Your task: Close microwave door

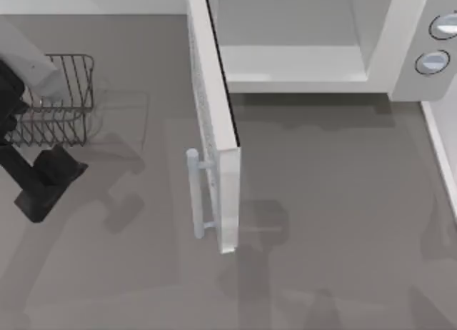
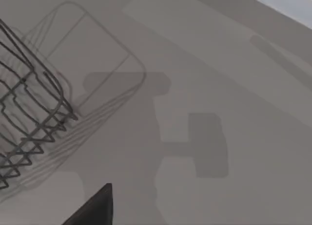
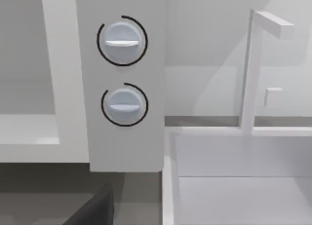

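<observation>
The microwave (image 1: 407,51) stands at the back of the table with its pale cavity (image 1: 293,37) exposed. The microwave door (image 1: 214,123) is swung out toward the front, roughly square to the appliance's face, and its pale bar handle (image 1: 193,194) is on the left side of the panel. My left gripper (image 1: 44,183) hovers at the far left of the table, well apart from the door. In the right wrist view the microwave's two round knobs (image 3: 122,40) (image 3: 124,104) face the camera, with a dark part of my right gripper (image 3: 95,210) below them.
A dark wire rack (image 1: 61,98) (image 2: 29,113) sits at the back left, close to my left arm. A white basin (image 3: 243,186) with a tall white spout (image 3: 251,69) stands right of the microwave. Bare grey tabletop (image 1: 335,216) spreads in front of the microwave.
</observation>
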`<state>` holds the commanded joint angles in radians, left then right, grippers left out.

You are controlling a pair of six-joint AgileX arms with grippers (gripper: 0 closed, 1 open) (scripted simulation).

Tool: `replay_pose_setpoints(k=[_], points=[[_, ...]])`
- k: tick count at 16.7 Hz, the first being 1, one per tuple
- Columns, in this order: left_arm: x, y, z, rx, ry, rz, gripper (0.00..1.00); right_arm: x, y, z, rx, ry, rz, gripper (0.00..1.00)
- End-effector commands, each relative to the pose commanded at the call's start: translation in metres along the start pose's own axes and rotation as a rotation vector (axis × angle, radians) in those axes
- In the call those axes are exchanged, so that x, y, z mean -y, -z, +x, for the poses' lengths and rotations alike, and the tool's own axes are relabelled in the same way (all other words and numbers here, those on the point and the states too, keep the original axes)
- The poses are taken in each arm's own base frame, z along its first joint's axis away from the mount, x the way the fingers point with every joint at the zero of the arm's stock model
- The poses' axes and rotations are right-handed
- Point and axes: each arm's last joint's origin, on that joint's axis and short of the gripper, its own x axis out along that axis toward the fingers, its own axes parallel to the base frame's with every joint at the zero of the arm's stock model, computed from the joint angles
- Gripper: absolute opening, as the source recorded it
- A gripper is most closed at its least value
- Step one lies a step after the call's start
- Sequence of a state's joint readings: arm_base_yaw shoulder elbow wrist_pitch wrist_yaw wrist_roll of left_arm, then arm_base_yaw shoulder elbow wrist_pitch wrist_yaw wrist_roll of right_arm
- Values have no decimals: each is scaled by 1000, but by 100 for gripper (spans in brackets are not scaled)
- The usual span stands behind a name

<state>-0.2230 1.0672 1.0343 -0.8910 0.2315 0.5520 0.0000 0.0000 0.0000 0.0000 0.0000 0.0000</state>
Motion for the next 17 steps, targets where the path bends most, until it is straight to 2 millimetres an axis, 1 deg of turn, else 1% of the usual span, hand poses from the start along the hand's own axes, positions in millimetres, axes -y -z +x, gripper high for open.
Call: replay_pose_setpoints(k=[3,6,8,10,13,15,17], points=[[-15,-45,10,-96,168,114,100,0,0,0,0,0,0,100],[-25,-87,21,-140,306,220,100,0,0,0,0,0,0,100],[-29,-111,28,-139,372,283,100,0,0,0,0,0,0,100],[-32,-130,32,-124,419,338,100,0,0,0,0,0,0,100],[-33,-150,36,-95,461,399,100,0,0,0,0,0,0,100],[-33,-155,37,-83,472,417,100,0,0,0,0,0,0,100],[-33,-156,37,-81,473,419,100,0,0,0,0,0,0,100]])
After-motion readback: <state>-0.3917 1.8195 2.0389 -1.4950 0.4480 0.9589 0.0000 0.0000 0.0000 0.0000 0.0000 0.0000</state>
